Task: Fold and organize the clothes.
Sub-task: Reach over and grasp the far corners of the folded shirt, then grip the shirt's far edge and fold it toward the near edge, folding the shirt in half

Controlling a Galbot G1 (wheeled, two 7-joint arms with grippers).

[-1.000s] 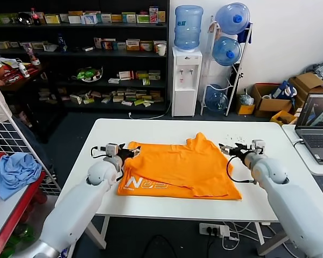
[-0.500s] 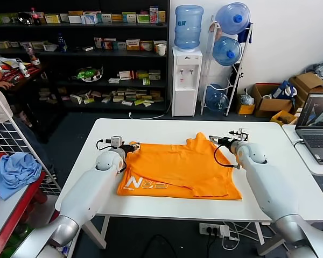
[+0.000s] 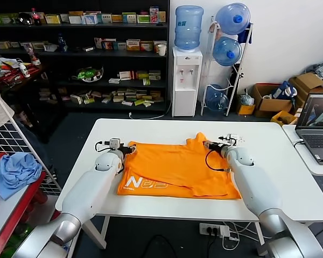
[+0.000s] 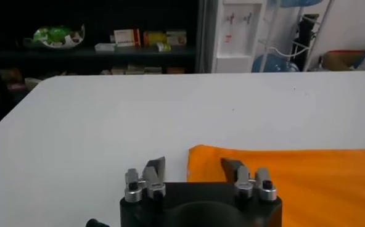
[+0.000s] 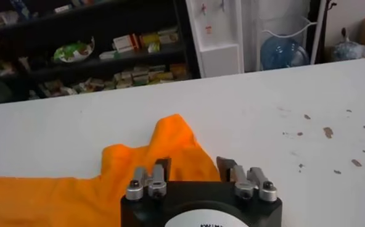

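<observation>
Orange T-shirt (image 3: pixel 177 169) on table (image 3: pixel 151 128), left claw (image 3: pixel 130 148), right claw (image 3: pixel 205 145) open at far corners

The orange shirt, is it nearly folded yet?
Partly. The shirt lies on the table with its lower part already doubled over. Now the left gripper and right gripper, both open, sit at its far corners. Gripping and the remaining folds are left.

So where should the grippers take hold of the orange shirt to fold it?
Grip the T-shirt by its two far corners. It lies flat, so its edges are the only graspable parts. The left gripper and right gripper, both open, already flank those corners; come in low from each outer side.
</observation>
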